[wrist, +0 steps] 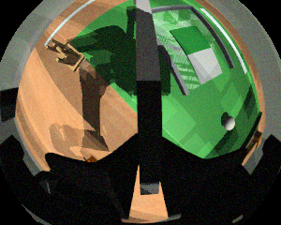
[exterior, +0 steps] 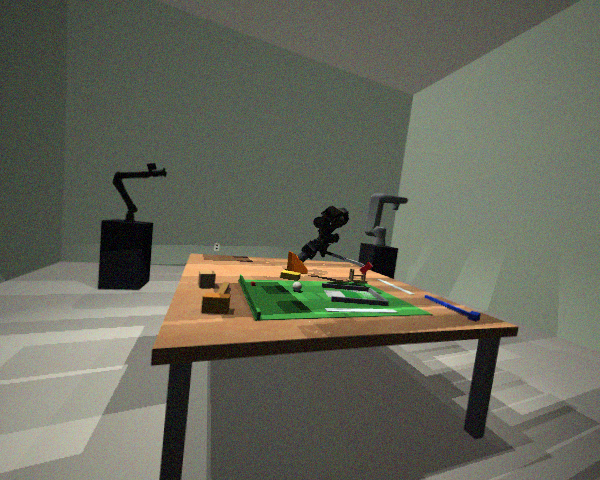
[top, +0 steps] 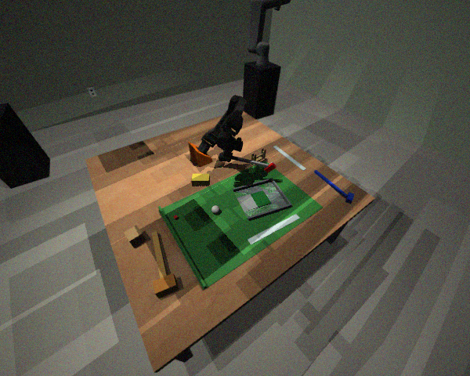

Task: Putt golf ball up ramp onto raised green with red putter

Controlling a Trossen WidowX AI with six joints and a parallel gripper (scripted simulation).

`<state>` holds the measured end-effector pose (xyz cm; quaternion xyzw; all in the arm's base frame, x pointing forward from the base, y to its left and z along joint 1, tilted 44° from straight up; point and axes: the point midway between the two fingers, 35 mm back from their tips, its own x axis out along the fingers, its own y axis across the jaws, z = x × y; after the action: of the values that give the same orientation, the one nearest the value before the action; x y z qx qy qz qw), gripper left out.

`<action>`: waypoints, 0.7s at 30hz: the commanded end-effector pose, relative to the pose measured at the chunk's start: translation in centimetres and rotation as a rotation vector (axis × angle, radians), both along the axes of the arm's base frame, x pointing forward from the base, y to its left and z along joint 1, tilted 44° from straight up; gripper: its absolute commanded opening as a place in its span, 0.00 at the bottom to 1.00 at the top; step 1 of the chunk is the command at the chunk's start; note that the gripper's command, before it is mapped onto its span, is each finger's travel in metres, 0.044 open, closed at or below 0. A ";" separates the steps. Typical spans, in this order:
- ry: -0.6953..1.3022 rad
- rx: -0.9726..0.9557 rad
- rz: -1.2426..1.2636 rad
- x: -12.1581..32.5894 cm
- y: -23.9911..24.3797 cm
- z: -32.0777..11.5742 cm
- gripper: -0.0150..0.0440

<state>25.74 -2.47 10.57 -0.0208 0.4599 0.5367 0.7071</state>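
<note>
My gripper [top: 225, 157] [exterior: 323, 253] [wrist: 146, 137] is shut on the dark grip of the red putter [top: 269, 167] [exterior: 366, 267] [wrist: 148, 56] and holds it above the table. The shaft points away from the fingers; the red head hangs in the air near the wooden rack and is out of the wrist view. The white golf ball [top: 215, 209] [exterior: 296, 286] [wrist: 229, 123] lies on the green mat [top: 227, 220] [exterior: 261, 302], apart from the putter. The pale ramp [top: 247, 202] [wrist: 205, 67] and the green square [top: 261, 198] [wrist: 191, 38] lie inside a dark border.
The wooden rack [top: 258, 155] [exterior: 357, 276] [wrist: 66, 55] stands behind the mat. A yellow block [top: 200, 178] [exterior: 290, 274] and an orange wedge [top: 198, 155] [exterior: 296, 264] are near the arm. A blue putter [top: 332, 185] [exterior: 451, 307] lies right; an orange putter [top: 165, 284] [exterior: 216, 302] lies left.
</note>
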 end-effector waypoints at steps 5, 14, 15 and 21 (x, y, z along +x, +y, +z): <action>0.176 -0.045 -0.178 0.3 -4.4 -3.1 0.25; 0.383 -0.077 -0.384 -0.5 -9.3 -7.2 0.25; 0.409 -0.079 -0.405 -0.7 -9.7 -7.6 0.25; 0.567 -0.090 -0.533 -2.0 -12.4 -10.2 0.25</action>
<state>24.22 -13.62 1.43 0.1912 0.6343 0.3261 0.6743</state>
